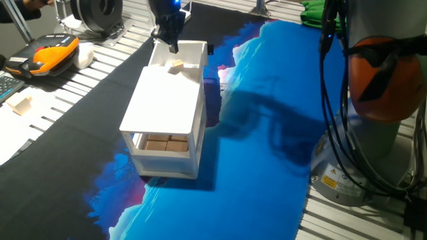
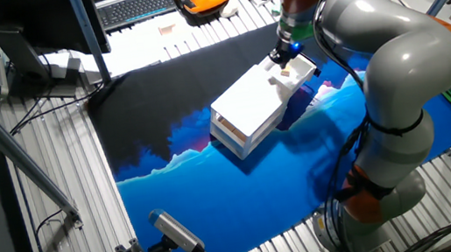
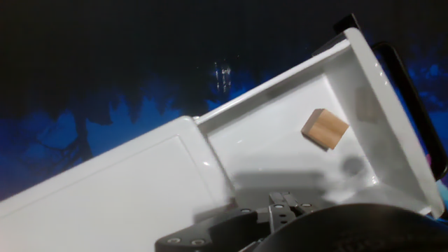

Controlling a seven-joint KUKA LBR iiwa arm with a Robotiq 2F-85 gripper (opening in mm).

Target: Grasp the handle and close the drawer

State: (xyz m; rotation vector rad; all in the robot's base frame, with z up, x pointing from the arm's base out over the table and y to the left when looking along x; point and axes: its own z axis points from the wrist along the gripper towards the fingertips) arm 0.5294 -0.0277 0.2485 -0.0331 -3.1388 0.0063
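Hand (image 1: 172, 41): above the drawer's far end; gripper shut.
Drawer (image 1: 189, 53): pulled out toward 12 o'clock, holding one tan block (image 3: 325, 129).
Lower tier (image 1: 165, 144): several tan blocks.

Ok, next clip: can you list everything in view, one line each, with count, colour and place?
cabinet: one, white, mid-table on the cloth
drawer: one, white, upper tier, pulled open
handle: one, black, on the drawer front
loose block: one, tan, inside the drawer
blocks: several, tan, lower tier
cloth: one, blue and black, covering the table
pendant: one, orange and black, table edge
keyboard: one, dark, behind the table
arm: one, grey and orange
tool: one, dark, over the drawer
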